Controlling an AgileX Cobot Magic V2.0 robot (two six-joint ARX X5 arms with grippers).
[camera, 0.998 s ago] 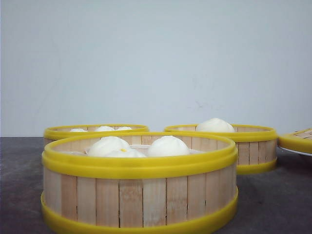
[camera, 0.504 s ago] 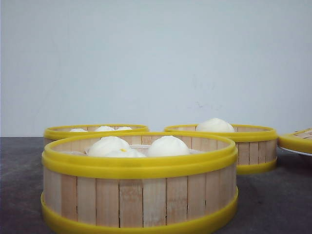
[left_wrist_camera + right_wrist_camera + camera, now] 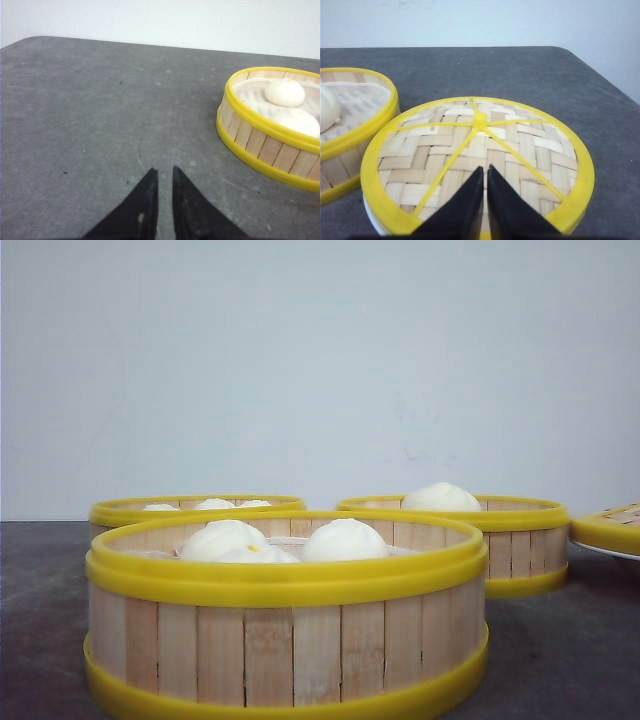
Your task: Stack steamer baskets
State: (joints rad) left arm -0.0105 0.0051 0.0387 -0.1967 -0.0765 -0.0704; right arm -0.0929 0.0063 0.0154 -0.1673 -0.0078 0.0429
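Nothing moved: steamer baskets [image 3: 286, 615] apart, unstacked.

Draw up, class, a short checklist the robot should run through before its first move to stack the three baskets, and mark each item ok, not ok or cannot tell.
1. All three baskets separate on the table: near basket, left rear basket, right rear basket. Ok.
2. Buns sit low enough to stack over: cannot tell; the right rear bun rises above its rim.
3. Left gripper free: ok, nearly shut on nothing, above bare table.
4. Right gripper free: ok, nearly shut, above the lid.
5. Lid off the baskets: ok, it rests apart, at the right.
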